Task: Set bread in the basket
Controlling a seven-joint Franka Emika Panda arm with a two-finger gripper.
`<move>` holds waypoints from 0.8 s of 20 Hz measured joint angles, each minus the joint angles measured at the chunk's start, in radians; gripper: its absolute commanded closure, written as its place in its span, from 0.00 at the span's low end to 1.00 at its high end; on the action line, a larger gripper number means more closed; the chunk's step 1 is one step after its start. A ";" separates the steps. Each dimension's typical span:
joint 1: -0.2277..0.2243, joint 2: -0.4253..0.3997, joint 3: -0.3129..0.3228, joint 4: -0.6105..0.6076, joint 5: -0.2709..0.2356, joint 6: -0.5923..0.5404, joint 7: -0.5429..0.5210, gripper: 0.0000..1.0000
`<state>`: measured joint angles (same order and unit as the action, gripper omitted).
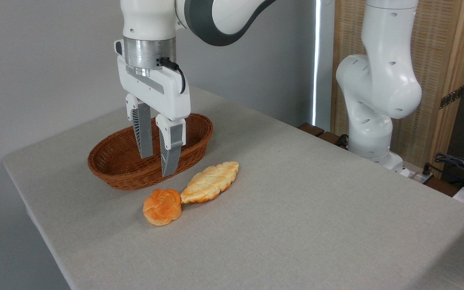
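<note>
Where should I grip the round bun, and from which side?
Take the bun from straight above, across its rounded sides. Set the jaws front and back, since the flat loaf touches its right edge. The gripper is open above.

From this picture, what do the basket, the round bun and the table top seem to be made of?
Basket: brown woven wicker or rattan, slightly glossy; the weave shows in its wall.
Round bun: orange-golden braided top with a smooth, even sheen; real bread or a foam or plastic replica, I cannot tell.
Table top: matte grey-beige, faintly textured, like cloth or a mat.
</note>
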<state>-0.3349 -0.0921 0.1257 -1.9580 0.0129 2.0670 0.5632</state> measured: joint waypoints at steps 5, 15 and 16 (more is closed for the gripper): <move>-0.001 0.015 0.000 0.003 0.000 0.000 -0.001 0.00; -0.003 0.016 -0.001 0.003 0.000 0.000 -0.001 0.00; -0.003 0.016 -0.001 0.003 0.000 0.000 -0.001 0.00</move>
<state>-0.3380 -0.0762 0.1251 -1.9549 0.0129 2.0672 0.5621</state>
